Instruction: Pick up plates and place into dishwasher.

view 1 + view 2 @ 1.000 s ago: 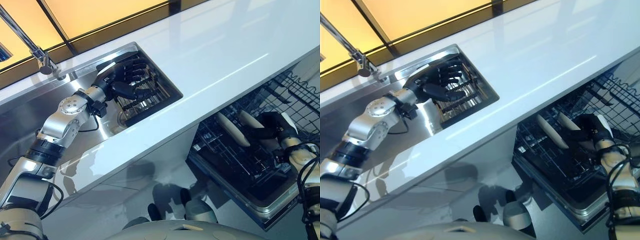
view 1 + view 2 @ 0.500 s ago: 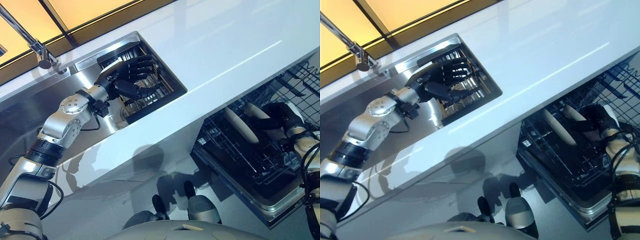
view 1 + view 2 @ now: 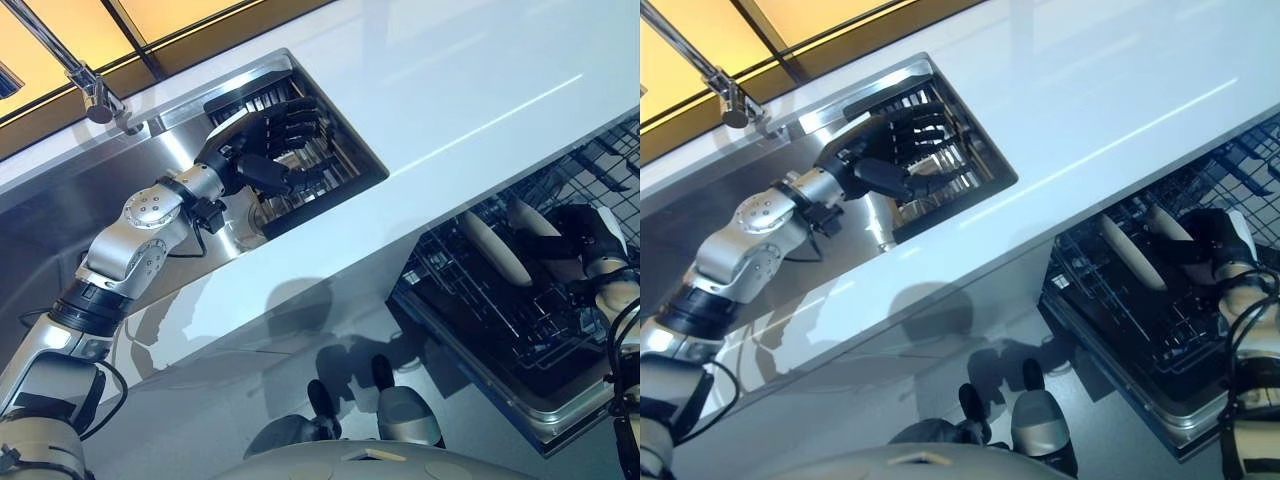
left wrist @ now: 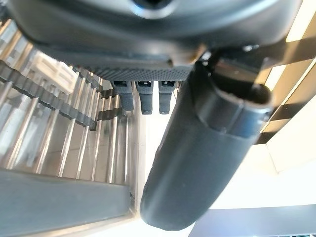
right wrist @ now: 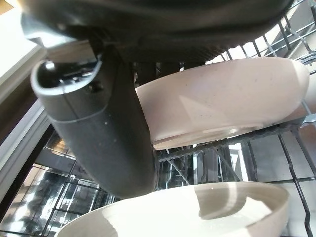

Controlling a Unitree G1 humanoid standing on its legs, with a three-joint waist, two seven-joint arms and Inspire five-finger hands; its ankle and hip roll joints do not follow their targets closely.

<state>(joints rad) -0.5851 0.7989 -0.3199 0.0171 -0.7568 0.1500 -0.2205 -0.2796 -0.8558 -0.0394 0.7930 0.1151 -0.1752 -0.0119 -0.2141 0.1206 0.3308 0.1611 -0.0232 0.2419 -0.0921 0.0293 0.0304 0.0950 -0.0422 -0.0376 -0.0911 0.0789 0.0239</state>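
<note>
Right hand: the right hand (image 3: 583, 232) is down in the dishwasher rack (image 3: 520, 330), its thumb (image 5: 106, 123) and fingers closed on the rim of a plate (image 5: 222, 106).
Held plate: cream-coloured, standing on edge among the rack's wire tines, its faces turned sideways along the rack (rim uppermost, where the hand pinches it).
Second plate: another cream plate (image 3: 494, 249) stands on edge just beside the held one, parallel to it and apart by a slot; both lean slightly the same way.
Rack: dark wire, pulled out below the white counter (image 3: 480, 90).
Left hand: the left hand (image 3: 262, 148) hangs over the sink (image 3: 60, 215), fingers (image 4: 143, 98) straight and spread, holding nothing.
Below the left hand: a slatted metal drying rack (image 3: 325, 165) set in the sink's end nearest the counter.
Faucet: a faucet (image 3: 85, 85) rises at the sink's far edge.
</note>
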